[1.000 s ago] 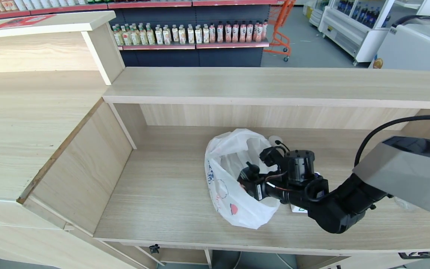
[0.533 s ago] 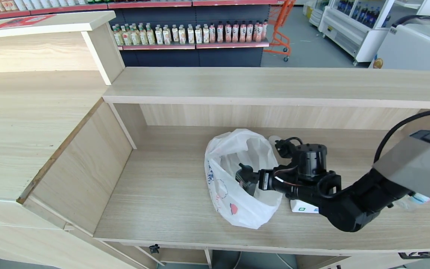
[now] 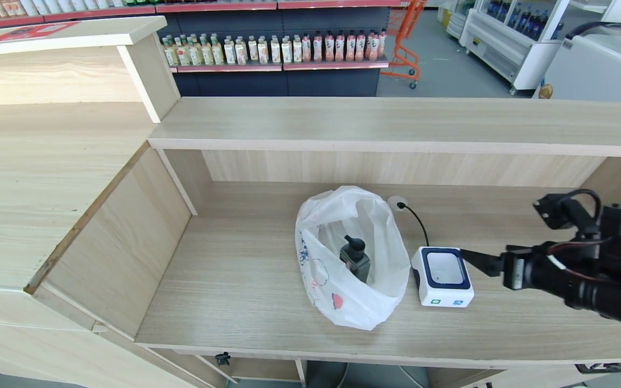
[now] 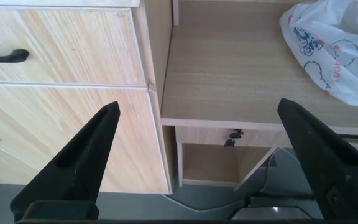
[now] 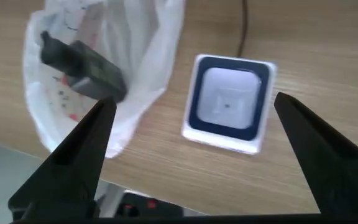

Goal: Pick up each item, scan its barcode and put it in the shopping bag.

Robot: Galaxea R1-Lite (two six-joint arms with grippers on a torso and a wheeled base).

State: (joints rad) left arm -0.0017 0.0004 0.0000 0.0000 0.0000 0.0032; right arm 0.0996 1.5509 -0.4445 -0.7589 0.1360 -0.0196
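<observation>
A white plastic shopping bag (image 3: 337, 291) with cartoon prints stands open on the counter, also in the left wrist view (image 4: 334, 56) and the right wrist view (image 5: 135, 74). A dark pump bottle (image 3: 354, 257) stands inside it, seen dark in the bag's mouth (image 5: 82, 62). Just right of the bag sits the white barcode scanner (image 3: 443, 275) with a blue-framed window (image 5: 230, 102). My right gripper (image 3: 480, 261) hangs to the right of the scanner, open and empty (image 5: 194, 162). My left gripper (image 4: 201, 155) is open, held up beside the counter's front edge.
The scanner's black cable (image 3: 415, 221) runs to a port at the back of the counter recess. A raised wooden ledge (image 3: 397, 124) borders the back, a side wall (image 3: 122, 231) the left. Drawers with black handles (image 4: 5, 57) sit below left. Store shelves stand beyond.
My right gripper has let go of the pump bottle inside the bag and pulled back to the right, past the scanner. The bottle stays in the bag.
</observation>
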